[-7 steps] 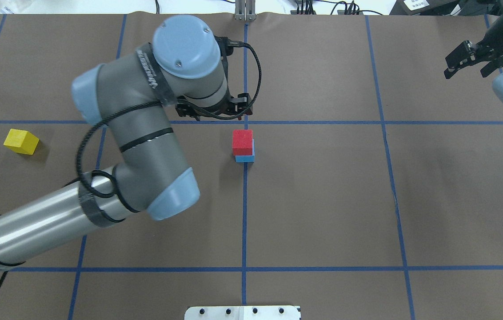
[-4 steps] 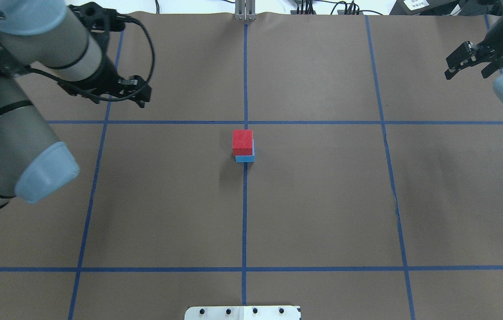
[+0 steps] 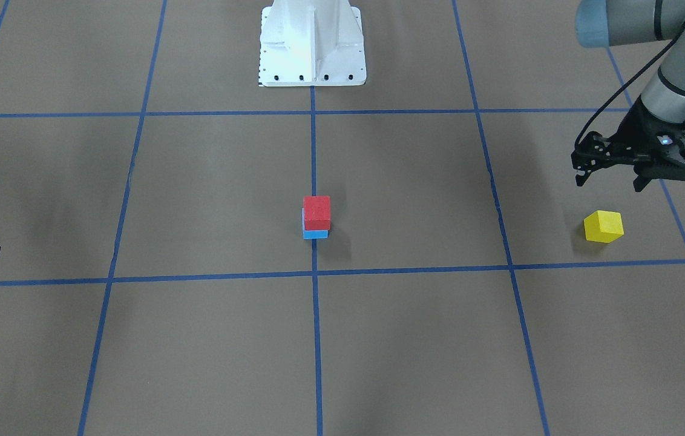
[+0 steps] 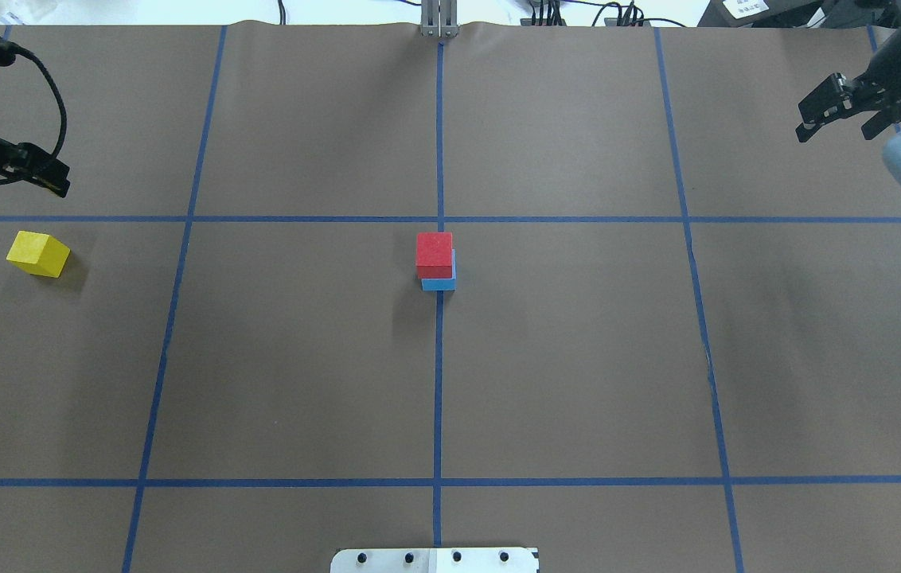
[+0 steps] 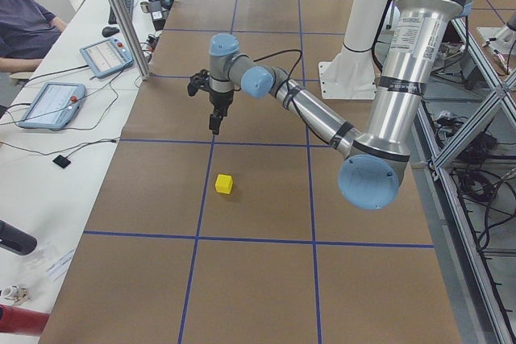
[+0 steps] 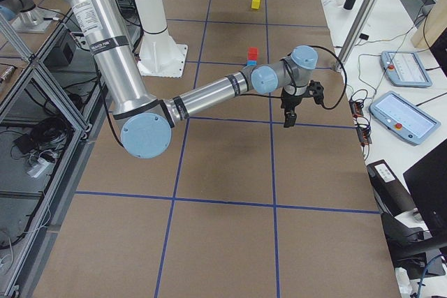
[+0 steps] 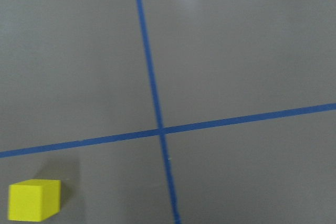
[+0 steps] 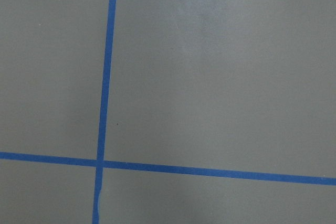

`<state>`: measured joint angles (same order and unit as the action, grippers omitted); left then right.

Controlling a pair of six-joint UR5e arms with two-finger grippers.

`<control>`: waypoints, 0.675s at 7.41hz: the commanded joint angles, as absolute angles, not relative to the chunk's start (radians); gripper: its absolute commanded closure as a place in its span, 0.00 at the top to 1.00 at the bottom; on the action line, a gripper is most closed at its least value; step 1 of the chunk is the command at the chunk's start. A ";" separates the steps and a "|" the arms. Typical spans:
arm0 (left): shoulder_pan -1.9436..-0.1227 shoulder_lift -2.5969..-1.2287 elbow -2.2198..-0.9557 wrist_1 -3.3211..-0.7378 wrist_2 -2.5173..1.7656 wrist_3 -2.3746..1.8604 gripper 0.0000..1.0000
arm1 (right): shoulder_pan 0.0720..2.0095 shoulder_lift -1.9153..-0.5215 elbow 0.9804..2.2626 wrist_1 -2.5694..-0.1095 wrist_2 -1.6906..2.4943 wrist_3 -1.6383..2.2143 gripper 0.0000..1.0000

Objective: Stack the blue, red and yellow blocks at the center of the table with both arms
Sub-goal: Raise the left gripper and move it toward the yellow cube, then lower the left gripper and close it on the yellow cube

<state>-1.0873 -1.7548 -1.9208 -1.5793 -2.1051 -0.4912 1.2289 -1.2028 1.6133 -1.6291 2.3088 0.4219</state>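
A red block [image 4: 434,250] sits on a blue block [image 4: 438,283] at the table's center; the stack also shows in the front view [image 3: 316,212]. A yellow block [image 4: 38,253] lies alone at the far left of the table, and shows in the front view [image 3: 603,226] and the left wrist view [image 7: 34,214]. My left gripper [image 3: 609,180] is open and empty, hovering above the table close to the yellow block without touching it. My right gripper [image 4: 836,127] is open and empty, raised over the far right corner.
Blue tape lines divide the brown table cover [image 4: 578,358] into squares. The robot's white base plate [image 4: 434,559] is at the near edge. A side desk with tablets [image 5: 48,102] and a seated person runs along the far side.
My left arm has swung away from the center stack to the far left, uncovering the yellow block. The right arm and the stack have not moved.
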 commanded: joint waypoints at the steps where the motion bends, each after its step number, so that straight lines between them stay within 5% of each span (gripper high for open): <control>1: -1.095 -1.701 -1.766 -1.797 -2.115 -0.485 1.00 | 1.229 -1.203 1.612 -1.629 2.309 0.423 0.99; 5: -1.089 -1.703 -1.524 -2.078 -2.115 -0.474 1.00 | 1.229 -1.200 1.605 -1.629 2.307 0.422 0.99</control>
<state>-1.0907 -1.7019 -1.5910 -2.0009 -2.1143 -0.4756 1.2287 -1.2004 1.6062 -1.6281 2.3072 0.4220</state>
